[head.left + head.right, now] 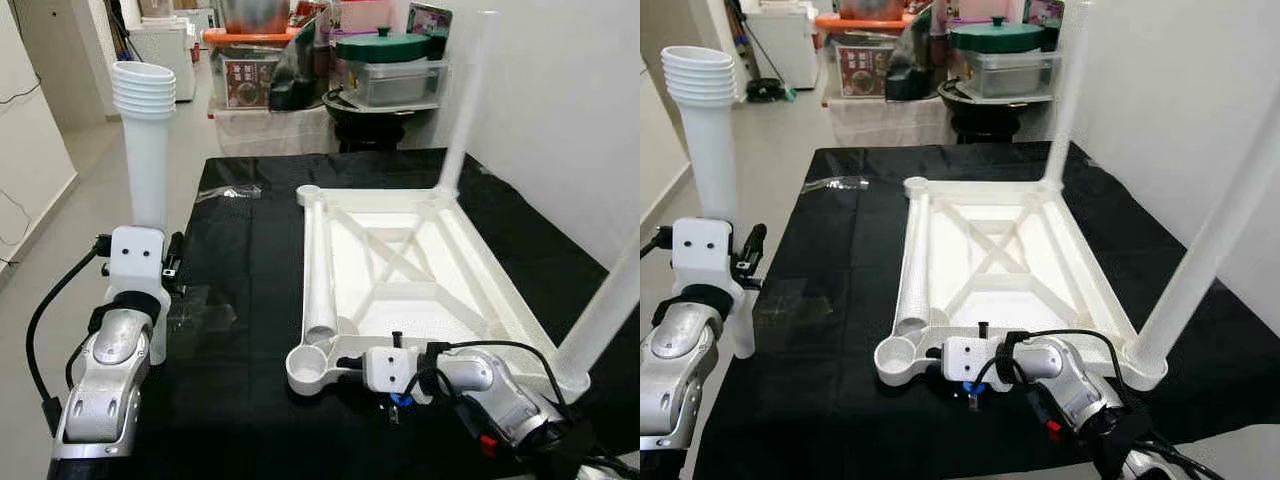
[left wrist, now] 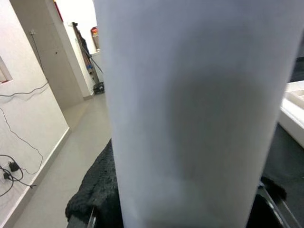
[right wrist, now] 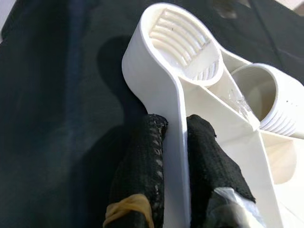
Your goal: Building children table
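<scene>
The left claw point(image 1: 150, 262) clamps one upright table leg point(image 1: 147, 140); the right claw point(image 3: 172, 142) pinches the tabletop point(image 1: 400, 270) rim, two legs fitted.

The white table top point(image 1: 400, 260) is lying upside down on black cloth, with two white legs point(image 1: 466, 100) standing up in its corners. Another leg point(image 1: 320, 265) is lying inside it, and one leg point(image 1: 148, 140) is held upright in the air beside it
</scene>
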Robot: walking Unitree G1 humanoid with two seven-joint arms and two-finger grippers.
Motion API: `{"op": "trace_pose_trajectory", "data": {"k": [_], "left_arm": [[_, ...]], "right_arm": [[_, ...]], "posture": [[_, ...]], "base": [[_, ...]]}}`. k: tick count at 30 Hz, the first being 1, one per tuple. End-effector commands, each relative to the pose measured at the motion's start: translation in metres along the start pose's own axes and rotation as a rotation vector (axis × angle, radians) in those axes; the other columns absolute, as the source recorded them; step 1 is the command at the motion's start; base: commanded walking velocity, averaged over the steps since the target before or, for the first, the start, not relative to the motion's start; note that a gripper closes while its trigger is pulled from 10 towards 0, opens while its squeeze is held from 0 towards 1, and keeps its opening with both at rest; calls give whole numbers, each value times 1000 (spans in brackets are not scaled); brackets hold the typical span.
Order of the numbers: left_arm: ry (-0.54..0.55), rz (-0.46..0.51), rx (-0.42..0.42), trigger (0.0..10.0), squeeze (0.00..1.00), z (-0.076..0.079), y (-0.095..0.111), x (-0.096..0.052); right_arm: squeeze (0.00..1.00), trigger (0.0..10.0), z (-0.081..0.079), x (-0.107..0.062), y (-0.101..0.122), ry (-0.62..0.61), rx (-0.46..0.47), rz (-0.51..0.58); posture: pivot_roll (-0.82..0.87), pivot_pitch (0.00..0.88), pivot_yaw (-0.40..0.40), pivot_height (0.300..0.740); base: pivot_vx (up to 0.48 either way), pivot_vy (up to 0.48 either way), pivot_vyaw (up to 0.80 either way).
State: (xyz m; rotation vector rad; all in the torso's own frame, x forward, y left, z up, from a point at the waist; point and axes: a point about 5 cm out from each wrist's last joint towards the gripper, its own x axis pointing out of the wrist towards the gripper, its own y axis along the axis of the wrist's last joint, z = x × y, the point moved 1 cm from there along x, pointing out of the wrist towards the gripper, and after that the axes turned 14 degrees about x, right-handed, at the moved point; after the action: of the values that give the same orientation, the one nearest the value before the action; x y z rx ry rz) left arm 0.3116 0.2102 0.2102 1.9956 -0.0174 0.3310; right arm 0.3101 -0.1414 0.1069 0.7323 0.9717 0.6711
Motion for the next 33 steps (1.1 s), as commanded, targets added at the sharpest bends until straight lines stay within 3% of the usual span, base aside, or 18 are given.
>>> {"op": "trace_pose_trajectory", "data": {"k": [1,7,11,13,14,18,21,25,29,33], "left_arm": [[-17,-74,5,10000,0,3,-16,-2],[-20,-75,3,10000,0,5,-16,-3],[-26,-74,-1,10000,0,7,-16,-3],[-26,-74,-1,10000,0,7,-16,-3],[-28,-72,-2,10000,0,8,-16,-2],[-28,-71,-4,10000,0,8,-16,-2],[-29,-73,-5,10000,0,8,-16,-3],[-29,-73,-5,10000,0,8,-16,-3],[-30,-79,-6,10000,0,9,-18,-4],[-31,-80,-7,10000,0,10,-18,-4]], "right_arm": [[0,10000,7,-9,2,-73,2,42],[0,10000,-4,-13,2,14,-22,78],[0,10000,-21,-19,5,163,-83,108],[0,10000,-21,-19,5,163,-83,108],[0,10000,-25,-24,3,225,-191,66],[0,10000,-24,-28,1,252,-269,33],[0,10000,-17,-30,3,263,-414,12],[0,10000,-15,-31,4,267,-448,12],[0,10000,-9,-32,13,275,-557,40],[0,10000,-8,-31,15,274,-573,52]], "posture": [[52,0,-24,740],[48,0,-23,740],[42,0,-20,740],[42,0,-20,740],[43,0,-21,740],[44,0,-22,740],[44,0,-24,740],[44,0,-25,740],[43,0,-29,740],[42,0,-29,740]], "base": [[0,0,0],[0,0,0],[0,0,0],[0,0,0],[0,0,0],[0,0,0],[0,0,0],[0,0,0],[0,0,0],[0,0,0]]}}
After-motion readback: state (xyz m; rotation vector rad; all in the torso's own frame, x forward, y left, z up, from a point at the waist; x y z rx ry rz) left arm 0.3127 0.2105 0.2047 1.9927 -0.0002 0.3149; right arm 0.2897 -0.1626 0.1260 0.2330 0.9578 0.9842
